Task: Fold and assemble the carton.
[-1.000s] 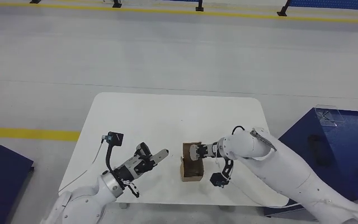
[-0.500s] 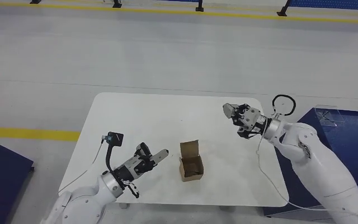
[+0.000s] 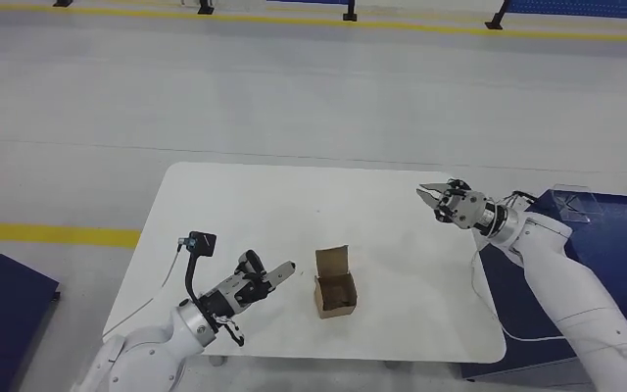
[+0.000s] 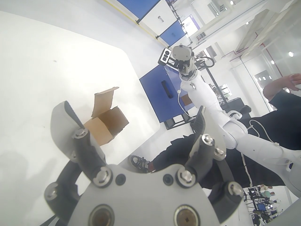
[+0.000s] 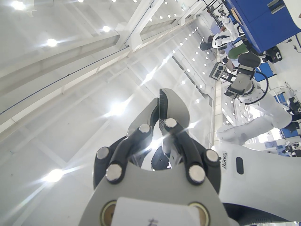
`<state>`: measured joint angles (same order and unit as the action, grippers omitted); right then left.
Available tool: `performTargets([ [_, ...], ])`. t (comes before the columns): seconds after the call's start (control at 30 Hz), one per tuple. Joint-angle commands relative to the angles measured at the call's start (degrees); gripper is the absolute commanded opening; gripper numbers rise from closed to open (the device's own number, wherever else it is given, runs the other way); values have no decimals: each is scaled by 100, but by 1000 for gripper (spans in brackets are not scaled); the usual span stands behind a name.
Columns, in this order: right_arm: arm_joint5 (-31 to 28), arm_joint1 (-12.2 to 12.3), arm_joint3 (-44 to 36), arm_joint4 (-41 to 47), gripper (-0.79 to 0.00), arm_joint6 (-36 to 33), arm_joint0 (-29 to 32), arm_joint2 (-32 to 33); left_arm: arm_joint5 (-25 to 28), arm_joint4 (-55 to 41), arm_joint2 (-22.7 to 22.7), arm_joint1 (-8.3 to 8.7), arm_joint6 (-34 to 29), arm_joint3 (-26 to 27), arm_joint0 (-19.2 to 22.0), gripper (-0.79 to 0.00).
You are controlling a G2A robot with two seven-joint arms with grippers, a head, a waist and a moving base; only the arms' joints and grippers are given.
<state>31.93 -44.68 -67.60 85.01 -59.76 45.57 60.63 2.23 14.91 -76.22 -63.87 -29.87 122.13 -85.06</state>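
A small brown carton [image 3: 336,292] stands on the white table [image 3: 245,196] near its front edge. Its top is open and one flap [image 3: 333,260] sticks up on the far side. In the left wrist view the carton [image 4: 107,121] sits just beyond the fingers. My left gripper [image 3: 279,271] hovers to the carton's left, open and empty [image 4: 132,118]. My right gripper [image 3: 429,193] is raised over the table's far right corner, well away from the carton. It is shut on nothing and points roughly level to the left.
A blue cabinet [image 3: 568,235] stands just off the table's right edge, under my right arm. Another blue block [image 3: 20,294] sits on the floor to the left. Bare tabletop stretches behind and to the left of the carton.
My right gripper has let go of the carton, lifted off and swung back to the far right. The carton stays put with its flap up. The left arm has not moved.
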Motion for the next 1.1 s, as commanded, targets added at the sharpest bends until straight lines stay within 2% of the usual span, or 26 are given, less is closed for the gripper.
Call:
performTargets([
  [0.0,-1,0,2,-1,-459,4,0,0,0,0,0,0,0,0,0,0],
  [0.5,-1,0,2,-1,-459,4,0,0,0,0,0,0,0,0,0,0],
  [0.53,-32,5,-35,-128,0,79,4,-13,0,0,0,0,0,0,0,0],
  [0.6,-114,54,-336,-847,0,368,39,-30,83,52,73,5,-156,-39,21,0],
  [0.67,50,156,-675,-1811,0,593,102,-12,63,202,229,13,-546,-192,187,0],
  [0.83,227,364,-1782,-3441,0,1416,502,173,-491,1140,901,-31,-939,-471,707,0],
  [0.93,642,477,-2394,-4155,0,1461,722,232,-837,1616,1324,-81,-1099,-667,1011,0],
  [1.07,1009,571,-2943,-4836,0,1479,891,256,-1229,1881,1638,-143,-1242,-898,1312,0],
])
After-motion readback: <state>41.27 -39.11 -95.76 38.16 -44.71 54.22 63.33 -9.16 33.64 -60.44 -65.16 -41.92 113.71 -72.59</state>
